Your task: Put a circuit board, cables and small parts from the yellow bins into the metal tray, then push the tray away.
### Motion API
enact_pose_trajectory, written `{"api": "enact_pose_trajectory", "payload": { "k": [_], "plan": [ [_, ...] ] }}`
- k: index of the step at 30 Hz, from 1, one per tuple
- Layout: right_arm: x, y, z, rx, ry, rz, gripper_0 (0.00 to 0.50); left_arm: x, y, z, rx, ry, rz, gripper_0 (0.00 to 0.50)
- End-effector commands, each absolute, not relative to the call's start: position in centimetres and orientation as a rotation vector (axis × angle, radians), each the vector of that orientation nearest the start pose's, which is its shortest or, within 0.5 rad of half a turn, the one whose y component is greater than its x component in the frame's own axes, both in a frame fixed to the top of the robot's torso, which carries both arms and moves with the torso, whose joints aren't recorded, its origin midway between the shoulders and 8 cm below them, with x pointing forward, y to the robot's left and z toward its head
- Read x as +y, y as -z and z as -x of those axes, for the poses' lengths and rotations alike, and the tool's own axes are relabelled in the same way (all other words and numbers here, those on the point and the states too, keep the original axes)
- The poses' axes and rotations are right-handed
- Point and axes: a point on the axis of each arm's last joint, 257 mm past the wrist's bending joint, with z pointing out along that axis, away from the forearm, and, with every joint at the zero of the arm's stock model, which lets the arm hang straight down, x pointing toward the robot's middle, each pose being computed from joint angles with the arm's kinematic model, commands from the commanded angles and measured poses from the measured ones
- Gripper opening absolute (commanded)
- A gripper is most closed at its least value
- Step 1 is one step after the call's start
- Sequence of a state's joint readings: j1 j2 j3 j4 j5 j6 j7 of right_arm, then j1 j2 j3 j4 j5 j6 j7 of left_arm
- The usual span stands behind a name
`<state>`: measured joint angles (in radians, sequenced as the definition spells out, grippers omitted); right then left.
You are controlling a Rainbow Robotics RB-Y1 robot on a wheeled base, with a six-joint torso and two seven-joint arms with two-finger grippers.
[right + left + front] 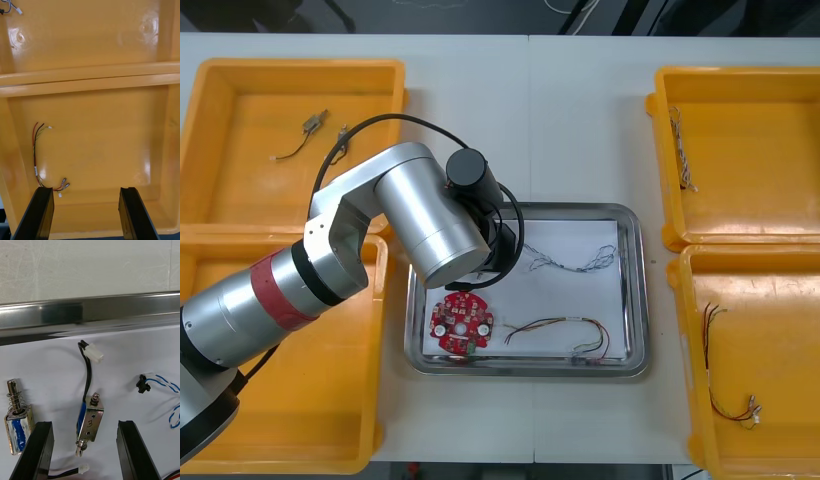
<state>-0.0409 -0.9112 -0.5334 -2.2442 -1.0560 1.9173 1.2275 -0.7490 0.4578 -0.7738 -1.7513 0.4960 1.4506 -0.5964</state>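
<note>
The left gripper [85, 423] hangs low over the left part of the metal tray [642, 290], on its white lining and near one shiny rim [112, 311]. Its black fingers are spread wide and hold nothing. Between them, touching neither, lies a small metal part [89, 420] with a black lead that ends in a white plug. A second small metal part [17, 423] lies in the tray just outside one finger. In the front view the silver left arm covers this corner of the tray. Next to it in the tray the round red circuit board [461, 322] lies flat near the tray's near-left corner. A blue and white cable [575, 262] stretches across the tray's middle, and a red and yellow cable [565, 328] curves along its near side. The right gripper [86, 189], also released and empty, hovers over the yellow bin [780, 330] at the tray's near right. A thin cable [41, 157] lies in that bin, off to one side of the fingers. Another twisted cable [683, 150] lies in the bin at the tray's far right.
</note>
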Motion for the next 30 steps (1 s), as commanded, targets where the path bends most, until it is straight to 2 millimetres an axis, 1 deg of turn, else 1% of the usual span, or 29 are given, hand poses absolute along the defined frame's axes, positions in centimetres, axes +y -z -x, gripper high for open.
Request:
{"api": "enact_pose_trajectory", "payload": {
  "k": [1,5,11,20,24,25,26,27,30],
  "plan": [
    [-41.6,12.9,-33.4,2.668,0.037,-0.072,0.5,2.0,23.3,-48.1,2.542,0.264,-0.027,0.5],
    [-41.5,12.9,-33.4,2.668,0.038,-0.072,0.5,2.5,22.6,-48.5,2.535,0.262,-0.008,0.5],
    [-41.5,12.9,-33.4,2.668,0.035,-0.076,0.5,3.9,21.4,-47.9,2.561,0.233,0.015,0.5],
    [-41.0,12.8,-33.1,2.684,0.022,-0.046,0.5,6.0,18.4,-47.3,2.563,0.222,0.039,0.5],
    [-40.4,12.7,-32.6,2.717,0.023,0.021,0.5,7.2,17.0,-47.0,2.567,0.225,0.051,0.5],
    [-40.1,12.8,-32.3,2.736,0.027,0.065,0.5,7.5,16.3,-46.8,2.568,0.231,0.052,0.5],
    [-40.0,12.7,-32.2,2.742,0.03,0.076,0.5,7.8,16.2,-46.7,2.571,0.231,0.056,0.5],
    [-39.8,12.6,-32.1,2.752,0.037,0.11,0.5,8.1,15.7,-46.6,2.574,0.234,0.058,0.5],
    [-38.5,12.2,-31.9,2.754,0.064,0.205,0.5,9.3,14.5,-46.3,2.578,0.234,0.066,0.5]
  ]
}}
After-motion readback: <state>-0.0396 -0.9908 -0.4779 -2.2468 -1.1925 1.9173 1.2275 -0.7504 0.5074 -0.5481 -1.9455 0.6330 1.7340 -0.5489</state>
